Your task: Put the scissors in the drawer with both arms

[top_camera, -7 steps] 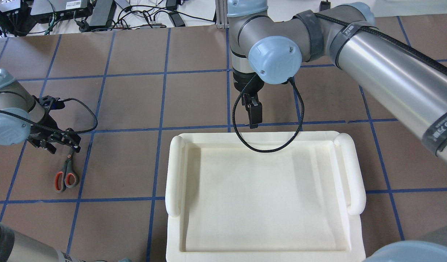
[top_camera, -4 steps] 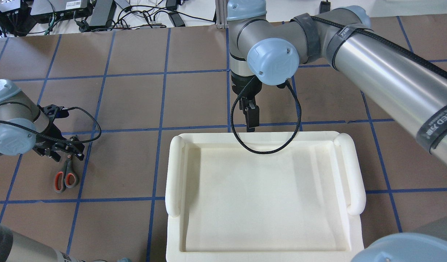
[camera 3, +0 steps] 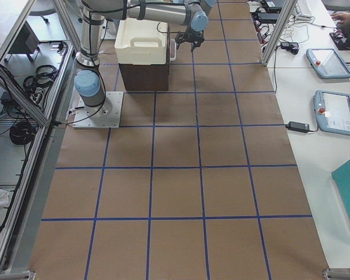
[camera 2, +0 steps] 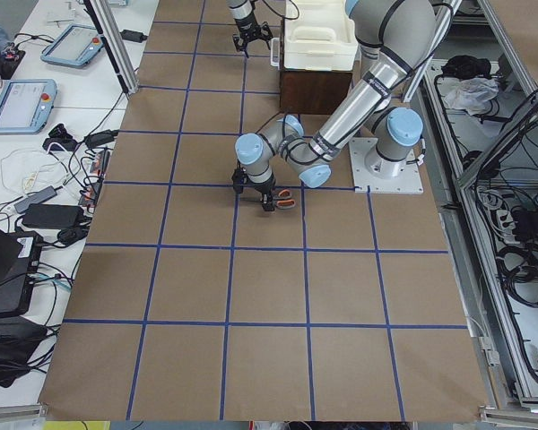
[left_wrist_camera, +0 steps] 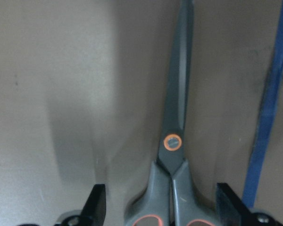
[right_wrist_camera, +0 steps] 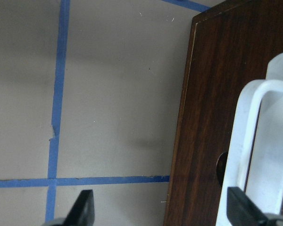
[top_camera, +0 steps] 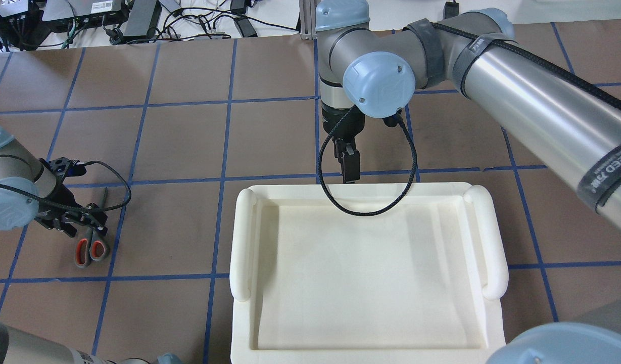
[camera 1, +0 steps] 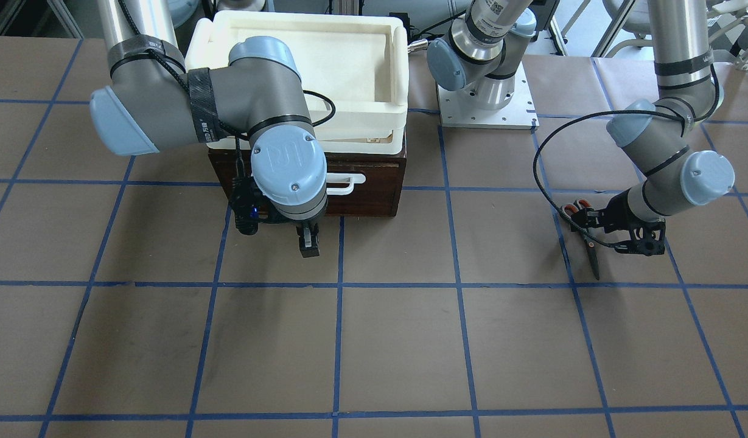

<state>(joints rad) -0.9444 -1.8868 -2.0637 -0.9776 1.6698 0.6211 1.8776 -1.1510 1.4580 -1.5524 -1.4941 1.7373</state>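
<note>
The scissors (top_camera: 91, 249) lie flat on the brown table at my far left, handles toward me; they also show in the front view (camera 1: 593, 255). My left gripper (top_camera: 84, 224) is open and low over them. In the left wrist view the scissors (left_wrist_camera: 174, 136) lie between its two fingertips (left_wrist_camera: 97, 203), which do not touch them. The drawer (camera 1: 374, 198) is shut, with a dark brown front and a white bar handle (camera 1: 344, 182). My right gripper (camera 1: 308, 241) is open and empty, just in front of the drawer front (right_wrist_camera: 212, 108) and to one side of the handle (right_wrist_camera: 247, 141).
A white foam tray (top_camera: 242, 237) sits on top of the drawer cabinet and hides it from overhead. The right arm's black cable (top_camera: 371, 207) hangs in a loop in front of the drawer. Blue tape lines grid the table. The left arm's base plate (camera 1: 486, 109) stands beside the cabinet.
My left gripper has moved back along the scissors toward their pivot and handles, staying open. My right gripper has shifted only slightly in front of the drawer.
</note>
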